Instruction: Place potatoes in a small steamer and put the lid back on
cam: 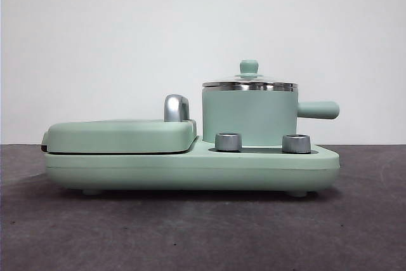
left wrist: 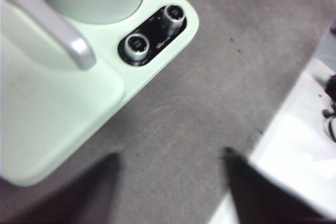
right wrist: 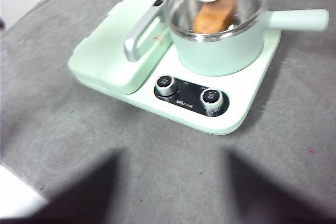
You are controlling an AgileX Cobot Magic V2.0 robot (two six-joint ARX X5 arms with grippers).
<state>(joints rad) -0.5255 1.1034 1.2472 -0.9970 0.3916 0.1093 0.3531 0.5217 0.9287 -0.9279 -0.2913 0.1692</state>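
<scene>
Potato in the pot, lid on, both claws clear.

You see the potato [right wrist: 212, 17] lying inside the small steamer [cam: 248, 117], under the lid [cam: 249, 83], which sits level on the steel rim with its knob up. The steamer stands on the mint-green cooker base [cam: 190, 168], behind the two dials [right wrist: 190, 93] and beside the flat griddle cover [cam: 120, 136] with its chrome handle [cam: 176, 107]. Your left gripper [left wrist: 170, 192] hangs over the grey table [left wrist: 210, 103] near the base's corner, jaws apart, holding nothing. Your right gripper [right wrist: 170, 187] hovers in front of the dials, jaws also spread and empty.
</scene>
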